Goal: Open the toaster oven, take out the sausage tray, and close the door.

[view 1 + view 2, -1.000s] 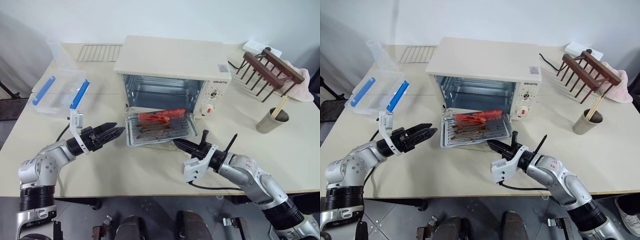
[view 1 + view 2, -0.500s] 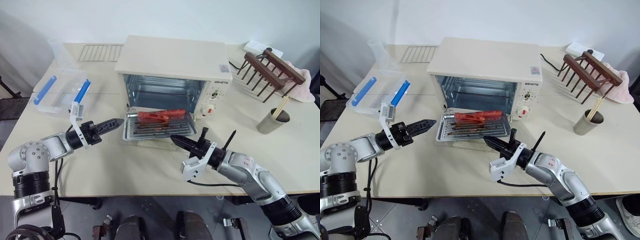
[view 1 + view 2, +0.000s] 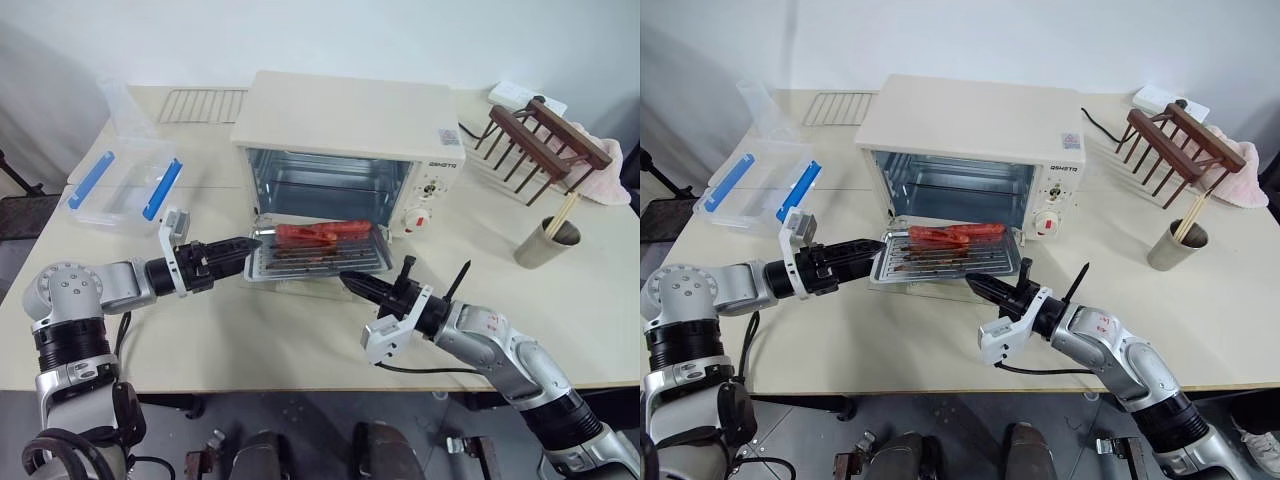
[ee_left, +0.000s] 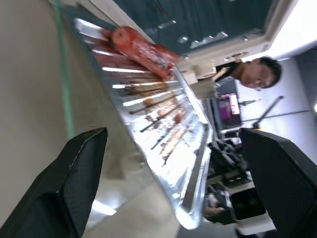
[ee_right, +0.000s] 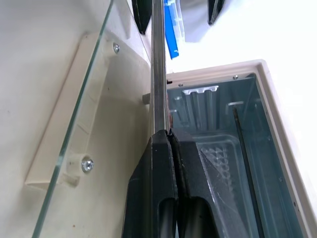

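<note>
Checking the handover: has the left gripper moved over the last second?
Yes. The left gripper has moved right toward the toaster oven, from short of the sausage tray to its left edge.

We see the cream oven (image 3: 345, 135) standing open, its glass door (image 5: 74, 119) folded flat onto the table. The silver tray (image 3: 315, 258) with red sausages sits above the door.
</note>
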### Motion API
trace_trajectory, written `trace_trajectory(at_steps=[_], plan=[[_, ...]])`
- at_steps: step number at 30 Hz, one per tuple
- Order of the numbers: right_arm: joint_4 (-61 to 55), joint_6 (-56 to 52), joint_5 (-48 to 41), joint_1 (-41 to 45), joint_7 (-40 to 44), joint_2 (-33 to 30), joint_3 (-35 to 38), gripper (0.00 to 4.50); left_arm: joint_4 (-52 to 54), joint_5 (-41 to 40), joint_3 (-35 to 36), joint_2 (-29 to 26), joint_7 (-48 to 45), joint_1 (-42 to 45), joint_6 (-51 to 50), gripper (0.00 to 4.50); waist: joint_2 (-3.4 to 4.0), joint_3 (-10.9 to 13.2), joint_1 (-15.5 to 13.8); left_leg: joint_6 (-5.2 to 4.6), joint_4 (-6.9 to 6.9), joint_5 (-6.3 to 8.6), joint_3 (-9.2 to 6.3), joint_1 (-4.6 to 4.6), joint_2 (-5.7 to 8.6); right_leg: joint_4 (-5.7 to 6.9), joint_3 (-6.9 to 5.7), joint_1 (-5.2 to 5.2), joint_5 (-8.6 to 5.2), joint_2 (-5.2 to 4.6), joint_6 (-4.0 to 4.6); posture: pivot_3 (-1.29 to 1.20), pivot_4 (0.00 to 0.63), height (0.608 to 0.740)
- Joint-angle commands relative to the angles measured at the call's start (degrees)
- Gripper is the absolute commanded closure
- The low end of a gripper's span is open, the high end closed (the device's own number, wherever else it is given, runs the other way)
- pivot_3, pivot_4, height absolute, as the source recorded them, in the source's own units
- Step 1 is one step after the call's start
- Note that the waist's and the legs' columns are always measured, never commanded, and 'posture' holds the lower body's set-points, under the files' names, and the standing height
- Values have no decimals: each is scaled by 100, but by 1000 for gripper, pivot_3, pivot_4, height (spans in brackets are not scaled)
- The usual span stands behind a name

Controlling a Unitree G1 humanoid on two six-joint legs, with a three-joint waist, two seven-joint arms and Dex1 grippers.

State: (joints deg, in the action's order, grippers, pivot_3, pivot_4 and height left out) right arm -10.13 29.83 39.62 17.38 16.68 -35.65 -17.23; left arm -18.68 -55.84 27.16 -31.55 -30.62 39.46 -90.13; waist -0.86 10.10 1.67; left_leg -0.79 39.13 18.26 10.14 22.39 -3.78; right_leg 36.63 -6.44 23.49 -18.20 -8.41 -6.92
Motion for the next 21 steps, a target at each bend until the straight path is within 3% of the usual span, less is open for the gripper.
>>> trace_trajectory(at_steps=[1,6,14,21], plan=[[-39,135,-118,8,-87,-35,150,4489,-290,57,186,166,174,330,-122,0,0,0,-2,0,0,0,0,0,0,0,0,0,0,0,0,0,150,740],[28,239,-115,-21,-86,-75,154,4489,-927,201,276,388,486,698,-236,0,-2,0,0,0,1,0,0,-1,2,4,0,0,0,0,0,0,150,740],[54,273,-144,-74,-59,-113,187,4489,-1751,-163,-329,314,501,909,-237,0,-3,-1,-6,2,3,-1,0,-10,2,20,5,-3,0,0,0,0,150,740],[58,260,-139,-117,-70,-155,224,4500,-1836,-770,-1058,11,339,791,-237,2099,-4,-1,-1,2,4,-1,-1,-12,3,23,8,-3,0,0,0,0,150,740]])
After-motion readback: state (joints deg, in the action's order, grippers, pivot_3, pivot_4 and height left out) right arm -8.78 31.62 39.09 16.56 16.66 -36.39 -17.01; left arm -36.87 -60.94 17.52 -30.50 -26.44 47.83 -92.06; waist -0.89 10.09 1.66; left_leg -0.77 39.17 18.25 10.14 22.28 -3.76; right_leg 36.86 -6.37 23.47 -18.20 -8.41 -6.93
